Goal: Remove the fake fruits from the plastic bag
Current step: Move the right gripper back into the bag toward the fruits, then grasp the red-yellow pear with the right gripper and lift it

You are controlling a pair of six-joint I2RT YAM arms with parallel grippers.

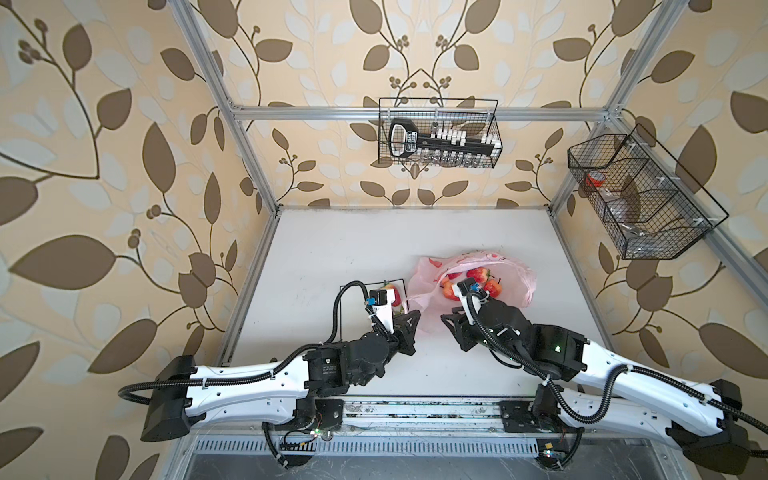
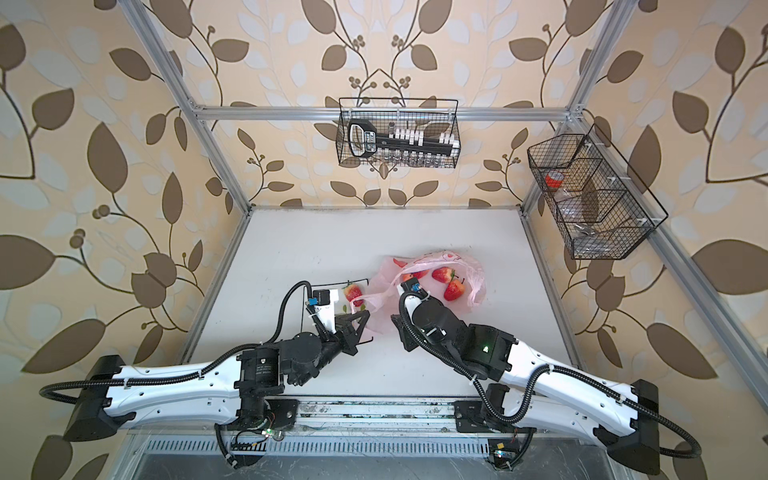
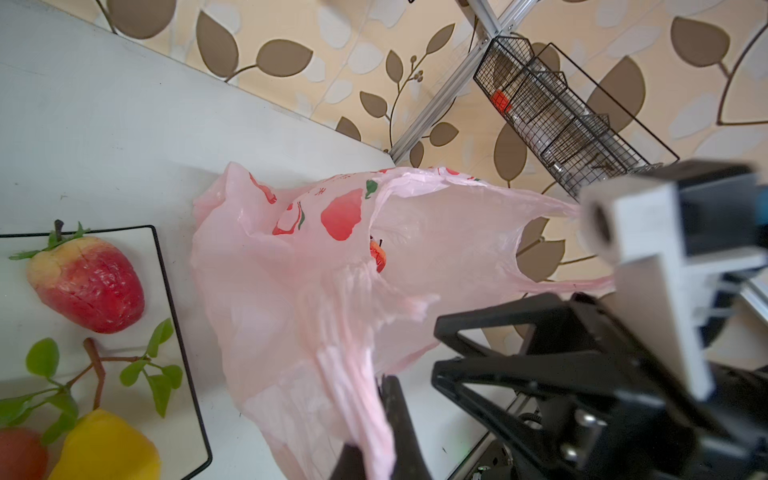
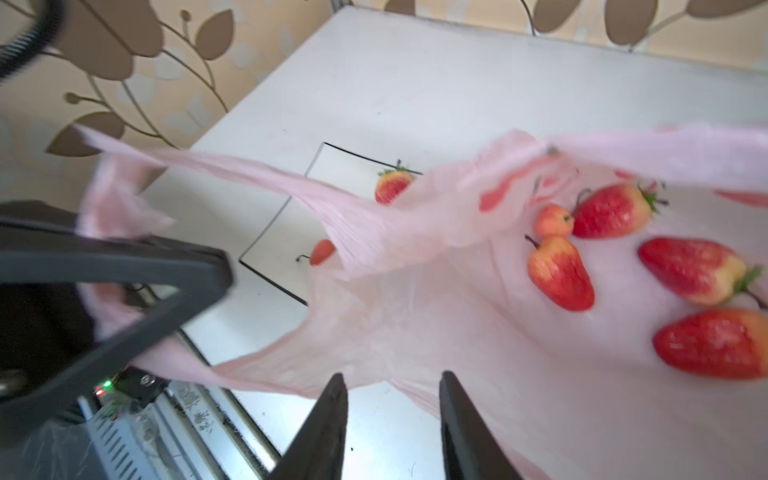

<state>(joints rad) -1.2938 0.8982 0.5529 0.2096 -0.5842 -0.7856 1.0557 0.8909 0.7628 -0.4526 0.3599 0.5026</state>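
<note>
**Plate [image 3: 166, 291]:** square, white, black-rimmed. It sits on the left pincer's outer side, beside the bag. It carries a red strawberry [image 3: 87, 282], a yellow pear [image 3: 108, 446] and a green leafy twig [image 3: 95, 365], all glossy moulded plastic.

**Left pincer [image 3: 376, 440]:** pressed together on a gathered strip of the plastic bag [image 3: 291, 311], lifting that side off the white table [image 3: 104, 124]. The film is thin, crinkled, translucent pink and printed with red peaches.

**Right pincer [image 4: 392, 375]:** jaws spread, with nothing between them. The bag's rim lies just beyond the tips.

**Fake fruits [image 2: 453, 289] in the bag:** five are visible, loose on the lower wall, ahead of the right pincer and deeper in the mouth.
- The nearest is a tapered orange-red fruit [image 4: 561, 272], with its long axis oblique to the jaw line.
- Three strawberries [image 4: 690, 270] lie past it.

**Judgement:** the right arm is the nearer. Its reach goes forward and to the right through the propped mouth, and snagging the film is the likely fault.
</note>
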